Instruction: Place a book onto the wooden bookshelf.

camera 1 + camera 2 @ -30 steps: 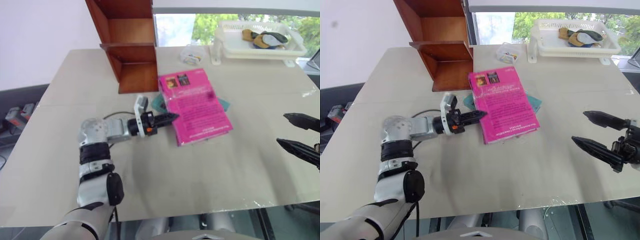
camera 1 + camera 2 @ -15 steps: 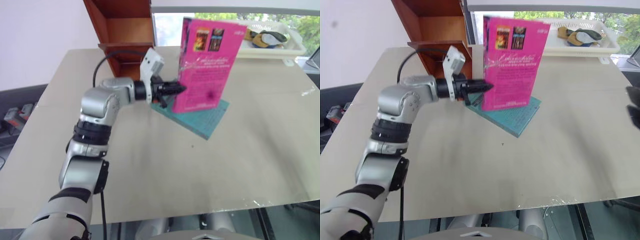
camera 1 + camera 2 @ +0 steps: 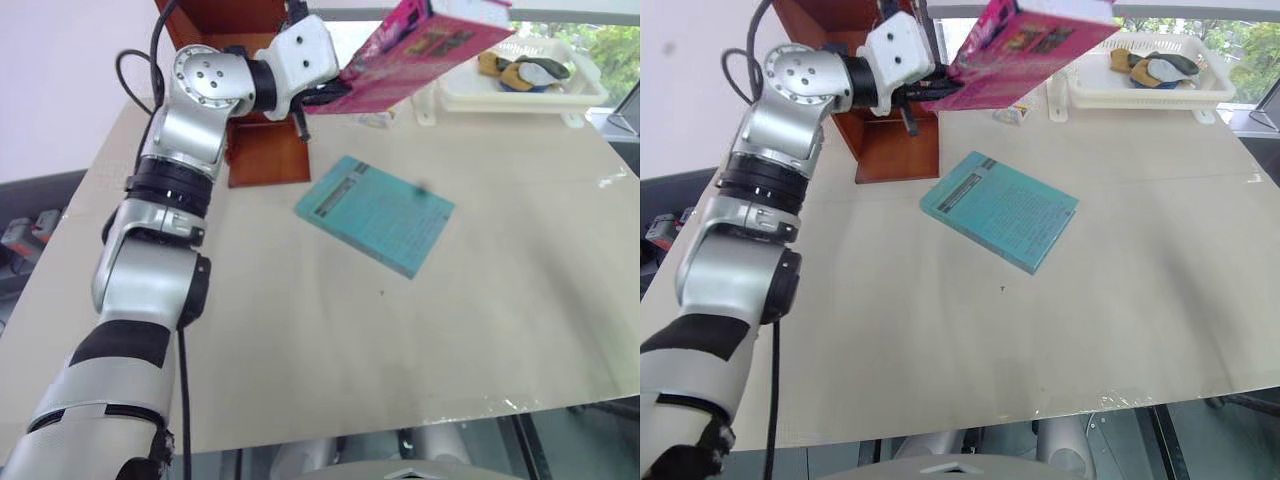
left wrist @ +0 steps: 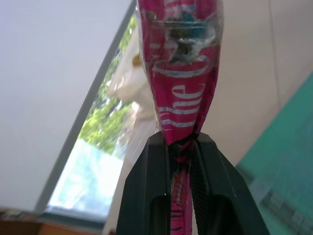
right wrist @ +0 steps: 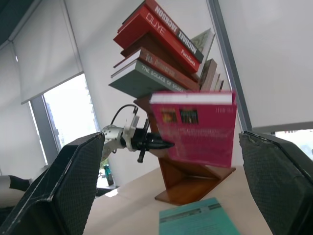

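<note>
The left hand (image 3: 325, 92) is clamped on one edge of the book (image 3: 420, 45), holding it in the air over the table's (image 3: 480, 330) far edge, beside the wooden bookshelf (image 3: 265, 150). The right hand's (image 5: 176, 186) fingers (image 5: 73, 181) stand wide apart, holding nothing, facing the book.

A bright magenta-pink book (image 3: 420, 52) with white lettering, a teal-green book (image 3: 376, 212), a reddish-brown wooden bookshelf (image 3: 262, 150), a white basket (image 3: 520, 92).
</note>
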Controlling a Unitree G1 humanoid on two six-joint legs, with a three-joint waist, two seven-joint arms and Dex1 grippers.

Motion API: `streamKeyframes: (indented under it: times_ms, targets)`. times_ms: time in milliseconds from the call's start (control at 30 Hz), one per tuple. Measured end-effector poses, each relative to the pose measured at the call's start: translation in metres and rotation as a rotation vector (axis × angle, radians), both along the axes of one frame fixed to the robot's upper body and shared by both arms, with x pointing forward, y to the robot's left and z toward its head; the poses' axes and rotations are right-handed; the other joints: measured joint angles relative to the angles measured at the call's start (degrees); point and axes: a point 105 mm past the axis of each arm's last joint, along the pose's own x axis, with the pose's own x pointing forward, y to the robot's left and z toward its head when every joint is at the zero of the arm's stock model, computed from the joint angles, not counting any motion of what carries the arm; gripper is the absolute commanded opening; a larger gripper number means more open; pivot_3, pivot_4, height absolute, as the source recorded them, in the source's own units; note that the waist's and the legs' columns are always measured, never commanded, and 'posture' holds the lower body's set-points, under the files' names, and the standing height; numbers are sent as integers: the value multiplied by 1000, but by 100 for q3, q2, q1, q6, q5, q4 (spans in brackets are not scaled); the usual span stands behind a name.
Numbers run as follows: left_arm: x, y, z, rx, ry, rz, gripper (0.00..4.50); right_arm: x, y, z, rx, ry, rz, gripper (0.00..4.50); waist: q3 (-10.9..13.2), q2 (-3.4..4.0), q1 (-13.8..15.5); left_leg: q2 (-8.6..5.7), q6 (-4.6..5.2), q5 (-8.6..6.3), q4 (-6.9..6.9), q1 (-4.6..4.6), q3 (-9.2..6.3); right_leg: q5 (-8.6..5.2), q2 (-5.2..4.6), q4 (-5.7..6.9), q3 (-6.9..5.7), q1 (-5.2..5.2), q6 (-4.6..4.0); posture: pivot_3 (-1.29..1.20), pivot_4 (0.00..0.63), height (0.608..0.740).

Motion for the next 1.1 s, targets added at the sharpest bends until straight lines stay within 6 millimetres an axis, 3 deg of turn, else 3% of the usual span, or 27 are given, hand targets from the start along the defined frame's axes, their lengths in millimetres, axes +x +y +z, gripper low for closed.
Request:
streamKeyframes:
  times_ms: [300,467,733,900,1033,1100]
  targets:
    - [6,8,-2,200,-107,77,82,0,-4,-1,10,-8,3,4500,4,-3,-16,0,2,0,11,-35,10,1,5,15,5,-40,1,0,150,740]
    - [6,4,0,190,-132,64,82,3,-5,1,15,-21,2,4500,6,-3,-10,1,2,0,22,-53,4,1,7,14,-3,-51,1,0,150,740]
    - [-1,-15,15,10,-146,-19,82,6,-5,1,0,-23,5,4500,4,-1,-4,-7,3,0,36,-76,-15,2,9,12,-26,-61,3,0,150,740]
    - [-5,-28,8,-4,-142,-62,82,8,-4,2,-12,-21,0,4500,4,0,-7,-7,3,0,40,-75,-13,2,11,15,-23,-61,3,0,150,740]
    - [1,-17,27,33,-269,18,82,8,-4,1,-17,-17,-5,4500,4,-1,-27,-5,3,0,37,-72,-7,2,10,16,-17,-61,4,0,150,740]
    - [5,0,42,101,-358,107,82,9,-4,1,-19,-15,-7,4500,4,0,-43,-5,3,0,33,-69,-3,2,10,16,-12,-62,3,0,150,740]
